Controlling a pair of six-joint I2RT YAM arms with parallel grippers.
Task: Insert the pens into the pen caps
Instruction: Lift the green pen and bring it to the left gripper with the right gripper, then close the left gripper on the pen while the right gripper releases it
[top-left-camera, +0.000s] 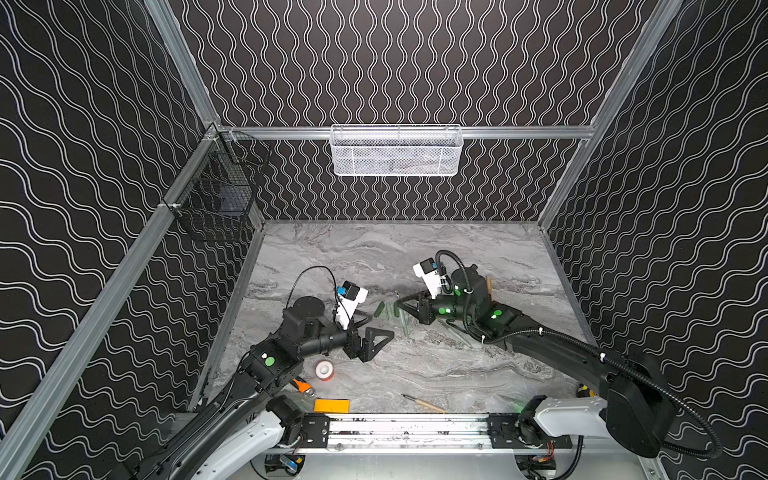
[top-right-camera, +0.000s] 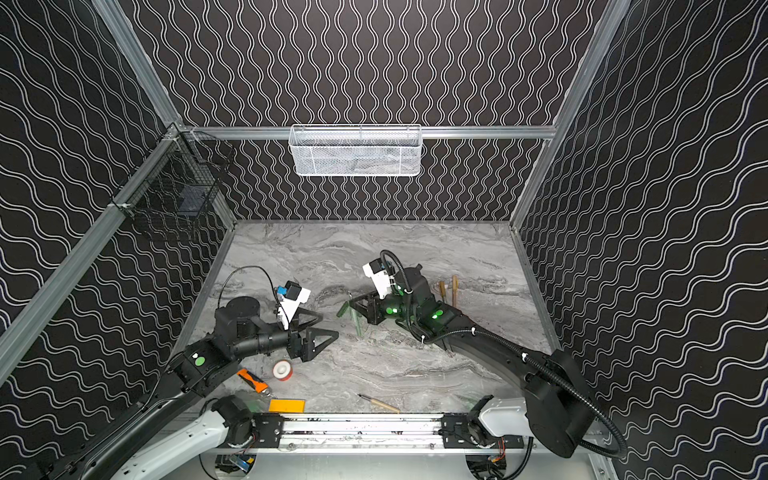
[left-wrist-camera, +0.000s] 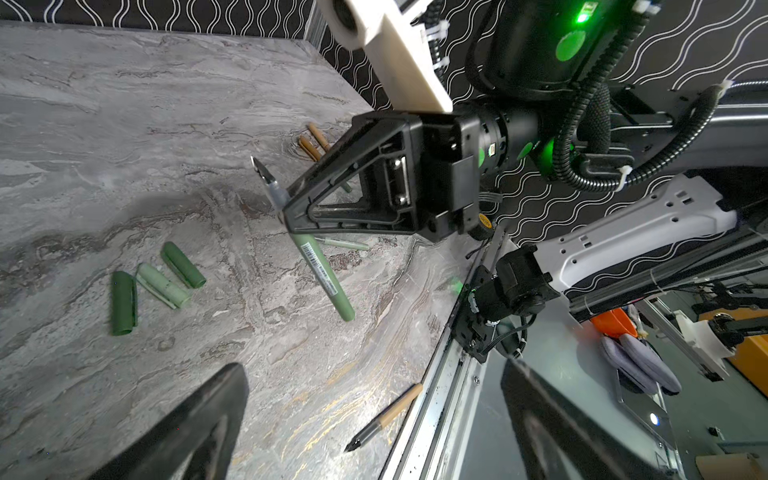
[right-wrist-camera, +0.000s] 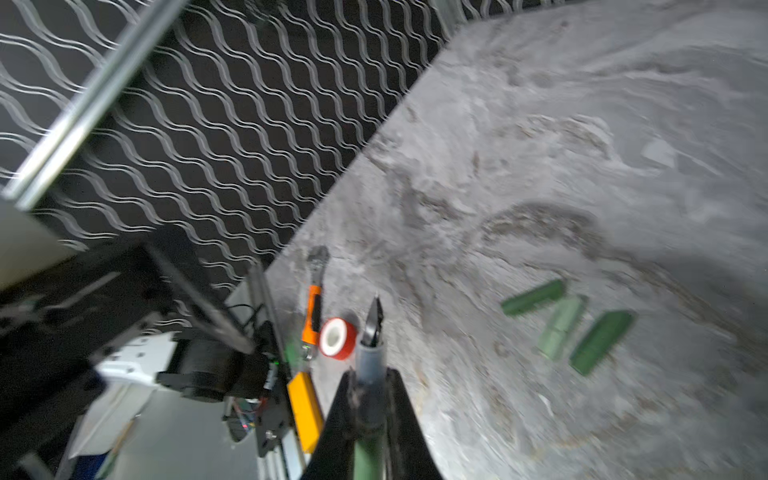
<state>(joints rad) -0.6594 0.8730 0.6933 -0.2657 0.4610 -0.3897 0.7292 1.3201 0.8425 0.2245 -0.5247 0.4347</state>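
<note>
Left wrist view gives the clearest look at the grip. The right claw (left-wrist-camera: 286, 210) is closed on a green pen (left-wrist-camera: 322, 270) at its grey section just behind the nib. The nib pokes out one side and the whole barrel hangs free on the other. With such a short hold near one end, I judge the pen could swivel or slide back once the nib meets a cap. It could also jam against the rim if it goes in crooked.

In a top view, the left claw (top-left-camera: 380, 326) hangs wide open and empty, left of centre and low in the frame. Three green pen caps (left-wrist-camera: 164, 286) lie flat and loose on the surface (top-left-camera: 374, 257), close together, between the two claws and near the right claw's tip. Pinching one may nudge or roll its neighbours. The pale one sits between two dark ones, so a wrong match is possible.

Two tan pens (top-right-camera: 449, 289) lie close together, right of the right arm. Pale green pens (top-left-camera: 453, 332) lie partly under that arm, where a dropped elbow could sweep them. A tan pen (top-left-camera: 424, 402) rests close to the rail (top-left-camera: 407, 428) at the lower edge, within reach of a low arm swing.

The upper half of the surface is open. The lower left is crowded by a tape roll (top-left-camera: 325, 370), an orange-handled wrench (right-wrist-camera: 312, 311) and a yellow block (top-left-camera: 331, 405), close beneath the left arm.
</note>
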